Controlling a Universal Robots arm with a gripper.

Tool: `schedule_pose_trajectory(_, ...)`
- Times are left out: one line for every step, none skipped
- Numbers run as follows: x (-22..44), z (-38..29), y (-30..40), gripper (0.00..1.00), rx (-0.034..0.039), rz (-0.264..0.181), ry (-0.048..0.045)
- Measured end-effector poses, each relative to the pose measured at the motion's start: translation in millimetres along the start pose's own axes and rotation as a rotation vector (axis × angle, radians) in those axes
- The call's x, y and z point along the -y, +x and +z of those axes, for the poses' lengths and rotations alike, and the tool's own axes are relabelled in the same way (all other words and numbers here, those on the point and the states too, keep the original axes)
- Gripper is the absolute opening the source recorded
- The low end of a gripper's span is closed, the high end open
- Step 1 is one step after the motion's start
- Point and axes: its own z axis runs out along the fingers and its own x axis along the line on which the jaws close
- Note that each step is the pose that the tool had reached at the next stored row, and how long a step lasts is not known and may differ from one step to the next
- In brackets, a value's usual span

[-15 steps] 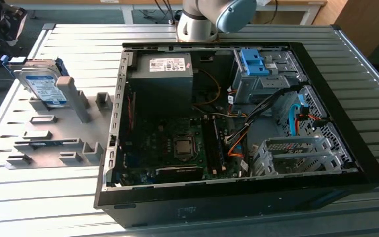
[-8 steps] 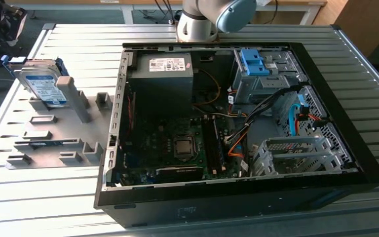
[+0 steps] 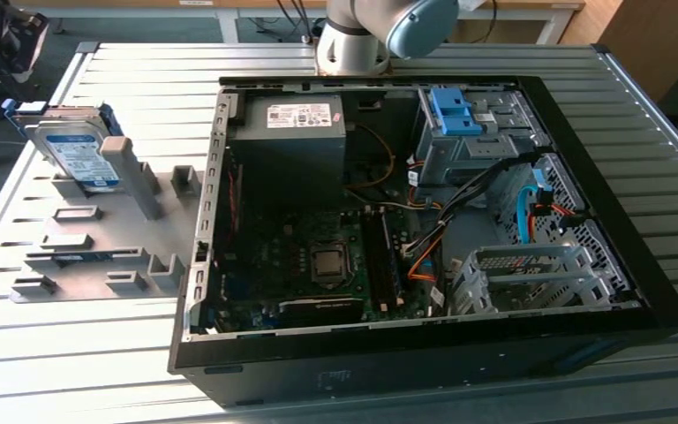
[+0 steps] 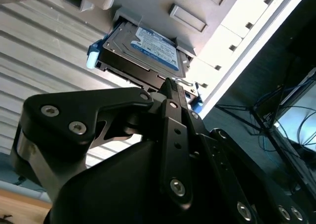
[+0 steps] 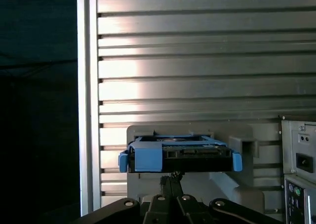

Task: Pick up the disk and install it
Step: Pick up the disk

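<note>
Second wrist view: your gripper [image 4: 168, 84] is pinched shut, empty, aimed at the disk [image 4: 148, 48]; arrive unopened and you may topple it.

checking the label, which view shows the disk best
The second wrist view: the disk shows its labelled face and blue frame up close. The exterior view shows it farther off, propped in a grey stand at that view's left. The first wrist view shows it edge-on.

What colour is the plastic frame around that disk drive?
Blue. The frame on the disk shows best in the first wrist view.
</note>
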Motion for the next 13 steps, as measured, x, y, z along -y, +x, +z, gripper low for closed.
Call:
schedule_pose_trajectory(0.0, 0.0, 0.0, 0.11, -0.0009, -0.018, 0.0001)
schedule_pose_trajectory(0.0, 0.1, 0.0, 0.11, -0.0018, -0.037, 0.0002)
schedule_pose_trajectory(0.0, 0.1, 0.0, 0.11, -0.0027, -0.055, 0.0003)
schedule_pose_trajectory(0.0, 0.2, 0.0, 0.11, -0.0034, -0.073, 0.0003)
schedule_pose_trajectory(0.0, 0.3, 0.0, 0.11, -0.0043, -0.091, 0.0004)
schedule_pose_trajectory(0.0, 0.4, 0.0, 0.11, -0.0051, -0.109, 0.0004)
schedule_pose_trajectory(0.0, 0.5, 0.0, 0.11, -0.0060, -0.127, 0.0005)
schedule_pose_trajectory(0.0, 0.6, 0.0, 0.11, -0.0069, -0.146, 0.0006)
schedule_pose_trajectory(0.0, 0.7, 0.0, 0.11, -0.0077, -0.164, 0.0006)
schedule_pose_trajectory(0.0, 0.8, 0.0, 0.11, -0.0085, -0.182, 0.0007)
schedule_pose_trajectory(0.1, 0.9, 0.0, 0.11, -0.0093, -0.200, 0.0007)
schedule_pose_trajectory(0.0, 1.0, 0.0, 0.11, -0.0102, -0.218, 0.0008)
schedule_pose_trajectory(0.0, 1.1, 0.0, 0.11, -0.0111, -0.236, 0.0009)
